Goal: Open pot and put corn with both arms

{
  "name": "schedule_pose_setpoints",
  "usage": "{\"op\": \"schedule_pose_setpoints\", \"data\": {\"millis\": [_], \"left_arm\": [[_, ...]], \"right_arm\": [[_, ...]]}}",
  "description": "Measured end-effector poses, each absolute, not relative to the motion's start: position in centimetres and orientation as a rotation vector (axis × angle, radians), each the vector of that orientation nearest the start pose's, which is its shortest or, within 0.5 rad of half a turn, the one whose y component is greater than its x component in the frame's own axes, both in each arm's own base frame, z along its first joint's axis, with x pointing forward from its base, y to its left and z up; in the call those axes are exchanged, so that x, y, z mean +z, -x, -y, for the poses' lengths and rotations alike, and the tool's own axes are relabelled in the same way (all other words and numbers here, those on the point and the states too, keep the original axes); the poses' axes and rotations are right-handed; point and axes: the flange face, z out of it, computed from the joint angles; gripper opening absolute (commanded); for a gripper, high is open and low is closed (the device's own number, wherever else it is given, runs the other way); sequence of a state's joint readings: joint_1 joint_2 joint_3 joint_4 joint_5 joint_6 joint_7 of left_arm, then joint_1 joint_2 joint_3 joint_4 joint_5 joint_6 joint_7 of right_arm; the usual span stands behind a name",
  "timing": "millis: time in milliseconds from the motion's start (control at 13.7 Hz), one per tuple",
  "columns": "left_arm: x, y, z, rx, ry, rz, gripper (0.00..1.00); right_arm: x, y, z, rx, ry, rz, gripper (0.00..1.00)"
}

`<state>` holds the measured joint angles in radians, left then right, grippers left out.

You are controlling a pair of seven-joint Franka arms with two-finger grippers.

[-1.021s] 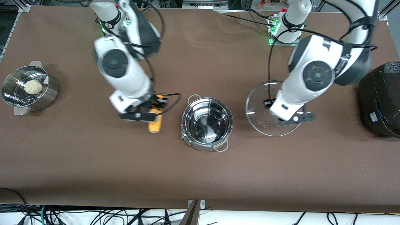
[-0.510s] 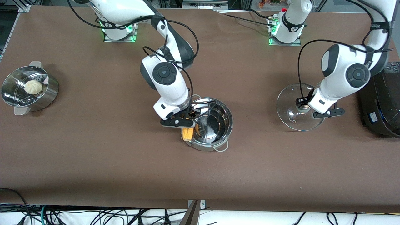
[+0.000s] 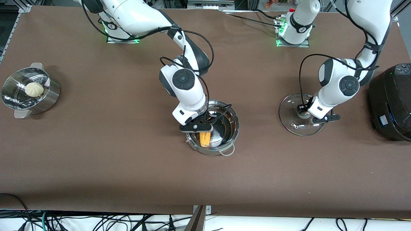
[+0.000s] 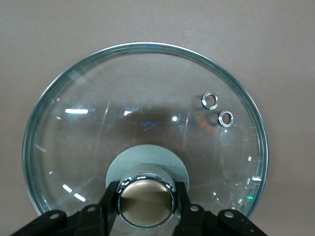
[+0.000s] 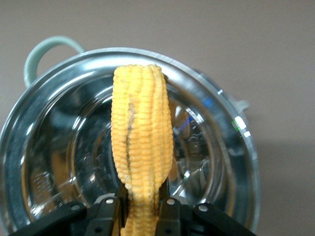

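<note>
The steel pot (image 3: 224, 134) stands open at the table's middle. My right gripper (image 3: 203, 123) is shut on the yellow corn cob (image 3: 205, 138) and holds it over the pot's open mouth, inside the rim. In the right wrist view the cob (image 5: 141, 147) sticks out from between the fingers (image 5: 169, 211) over the pot's shiny inside (image 5: 64, 147). My left gripper (image 3: 310, 113) is shut on the tan knob (image 4: 145, 195) of the glass lid (image 3: 293, 114), which lies low over the table toward the left arm's end. In the left wrist view the lid (image 4: 147, 113) fills the frame.
A large black cooker (image 3: 393, 102) stands at the left arm's end of the table, close to the lid. A steel steamer pot (image 3: 48, 96) with a white bun (image 3: 34, 89) stands at the right arm's end.
My right gripper carried the corn from the table beside the pot to over the pot's mouth. My left gripper carried the lid toward the cooker, then slightly back, and lowered it.
</note>
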<state>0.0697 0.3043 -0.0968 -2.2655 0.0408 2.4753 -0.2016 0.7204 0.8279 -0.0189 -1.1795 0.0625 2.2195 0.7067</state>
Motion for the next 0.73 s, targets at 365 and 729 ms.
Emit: {"op": "schedule_pose_setpoints", "data": {"millis": [365, 729], "left_arm": [[24.3, -54.1, 1.3, 0.069, 3.131, 0.21, 1.0], [41.6, -54.0, 2.2, 0.11, 3.091, 0.188, 1.0]], "right_arm": [[30.2, -58.4, -51.9, -0.185, 2.952, -0.088, 0.12], [28.8, -58.6, -52.0, -0.146, 2.909, -0.149, 1.0]]}}
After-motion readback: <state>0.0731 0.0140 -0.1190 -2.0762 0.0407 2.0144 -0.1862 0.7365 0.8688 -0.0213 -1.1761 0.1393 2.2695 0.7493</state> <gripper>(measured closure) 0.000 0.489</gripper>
